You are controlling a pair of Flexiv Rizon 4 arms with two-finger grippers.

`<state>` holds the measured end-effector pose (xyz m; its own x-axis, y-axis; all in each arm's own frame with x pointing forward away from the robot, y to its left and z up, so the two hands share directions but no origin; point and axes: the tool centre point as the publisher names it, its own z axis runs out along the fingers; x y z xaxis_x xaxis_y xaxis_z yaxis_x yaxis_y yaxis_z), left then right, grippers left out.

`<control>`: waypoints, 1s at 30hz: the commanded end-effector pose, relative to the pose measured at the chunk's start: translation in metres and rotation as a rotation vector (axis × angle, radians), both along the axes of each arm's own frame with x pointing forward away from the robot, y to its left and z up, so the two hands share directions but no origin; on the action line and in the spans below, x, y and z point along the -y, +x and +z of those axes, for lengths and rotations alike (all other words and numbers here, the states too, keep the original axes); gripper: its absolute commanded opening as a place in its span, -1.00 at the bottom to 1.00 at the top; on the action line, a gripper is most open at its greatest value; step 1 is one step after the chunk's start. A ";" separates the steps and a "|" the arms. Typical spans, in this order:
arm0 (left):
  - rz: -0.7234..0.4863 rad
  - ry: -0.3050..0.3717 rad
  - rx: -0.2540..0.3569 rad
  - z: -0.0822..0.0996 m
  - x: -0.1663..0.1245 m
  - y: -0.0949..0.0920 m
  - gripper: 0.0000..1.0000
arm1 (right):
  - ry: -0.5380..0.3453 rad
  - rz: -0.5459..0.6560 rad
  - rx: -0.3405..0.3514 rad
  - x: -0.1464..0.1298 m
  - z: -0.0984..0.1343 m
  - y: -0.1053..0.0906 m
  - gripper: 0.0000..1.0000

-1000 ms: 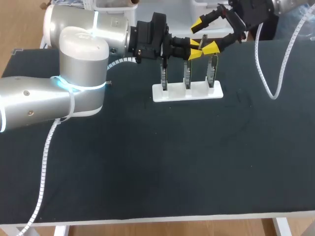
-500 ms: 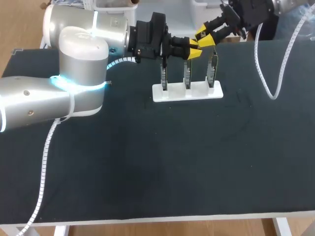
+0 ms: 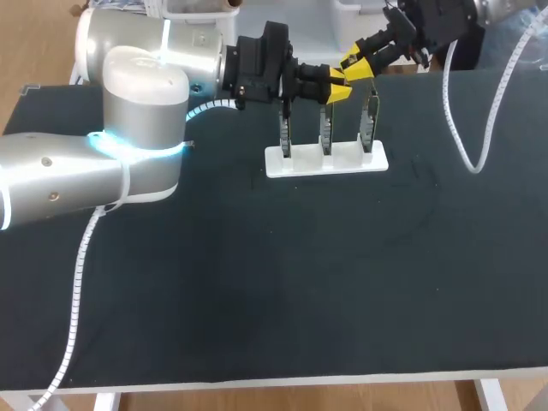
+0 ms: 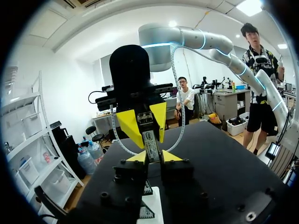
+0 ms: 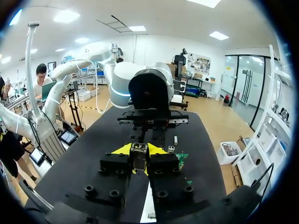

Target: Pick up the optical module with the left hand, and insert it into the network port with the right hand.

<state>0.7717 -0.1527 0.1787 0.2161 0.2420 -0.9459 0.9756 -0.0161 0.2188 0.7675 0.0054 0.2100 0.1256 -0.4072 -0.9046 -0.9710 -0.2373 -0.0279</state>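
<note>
Now handover step, by my judgement: optical module was above counter, near white board holder, clamped by both left hand and right hand. Next move would need left hand letting go, right hand gripping firmly.

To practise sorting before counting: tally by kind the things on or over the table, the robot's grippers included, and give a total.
Upright circuit boards: 3
White rack holding them: 1
Optical module: 1
Grippers, left gripper and right gripper: 2
Total: 7
</note>
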 end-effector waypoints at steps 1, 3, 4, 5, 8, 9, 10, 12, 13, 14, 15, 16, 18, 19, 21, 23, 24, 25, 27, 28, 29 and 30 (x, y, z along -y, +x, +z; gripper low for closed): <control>-0.001 0.001 0.001 0.001 0.001 -0.002 1.00 | -0.001 -0.003 0.002 0.000 -0.001 0.001 -1.00; -0.001 0.001 0.001 0.001 0.001 -0.002 1.00 | -0.001 -0.003 0.002 0.000 -0.001 0.001 -1.00; -0.001 0.001 0.001 0.001 0.001 -0.002 1.00 | -0.001 -0.003 0.002 0.000 -0.001 0.001 -1.00; -0.001 0.001 0.001 0.001 0.001 -0.002 1.00 | -0.001 -0.003 0.002 0.000 -0.001 0.001 -1.00; -0.001 0.001 0.001 0.001 0.001 -0.002 1.00 | -0.001 -0.003 0.002 0.000 -0.001 0.001 -1.00; -0.001 0.001 0.001 0.001 0.001 -0.002 1.00 | -0.001 -0.003 0.002 0.000 -0.001 0.001 -1.00; -0.001 0.001 0.001 0.001 0.001 -0.002 1.00 | -0.001 -0.003 0.002 0.000 -0.001 0.001 -1.00; -0.001 0.001 0.001 0.001 0.001 -0.002 1.00 | -0.001 -0.003 0.002 0.000 -0.001 0.001 -1.00; -0.001 0.001 0.001 0.001 0.001 -0.002 1.00 | -0.001 -0.003 0.002 0.000 -0.001 0.001 -1.00; -0.001 0.001 0.001 0.001 0.001 -0.002 1.00 | -0.001 -0.003 0.002 0.000 -0.001 0.001 -1.00; -0.001 0.001 0.001 0.001 0.001 -0.002 1.00 | -0.001 -0.003 0.002 0.000 -0.001 0.001 -1.00; -0.001 0.001 0.001 0.001 0.001 -0.002 1.00 | -0.001 -0.003 0.002 0.000 -0.001 0.001 -1.00; -0.001 0.001 0.001 0.001 0.001 -0.002 1.00 | -0.001 -0.003 0.002 0.000 -0.001 0.001 -1.00; 0.007 0.020 -0.010 -0.001 0.000 -0.001 1.00 | -0.001 -0.003 0.002 0.000 -0.001 0.001 -1.00; 0.022 0.051 -0.031 -0.004 -0.002 0.000 1.00 | -0.001 -0.003 0.002 0.000 -0.001 0.001 -1.00; 0.041 0.074 -0.050 -0.005 -0.005 0.000 1.00 | -0.001 -0.003 0.002 0.000 -0.001 0.001 -1.00; 0.032 0.100 -0.050 -0.005 -0.005 0.000 1.00 | -0.001 -0.003 0.002 0.000 -0.001 0.001 -1.00; 0.052 0.133 -0.055 -0.005 -0.006 0.000 1.00 | -0.001 -0.003 0.002 0.000 -0.001 0.001 -1.00; 0.069 0.169 -0.060 -0.003 -0.010 0.000 1.00 | -0.001 -0.003 0.002 0.000 -0.001 0.001 -1.00; 0.069 0.159 -0.057 -0.002 -0.011 -0.001 1.00 | -0.001 -0.003 0.002 0.000 -0.001 0.001 -1.00; 0.077 0.172 -0.059 -0.001 -0.013 -0.001 1.00 | -0.001 -0.003 0.002 0.000 -0.001 0.001 -1.00; 0.073 0.171 -0.058 0.000 -0.013 -0.001 1.00 | -0.001 -0.003 0.002 0.000 -0.001 0.001 -1.00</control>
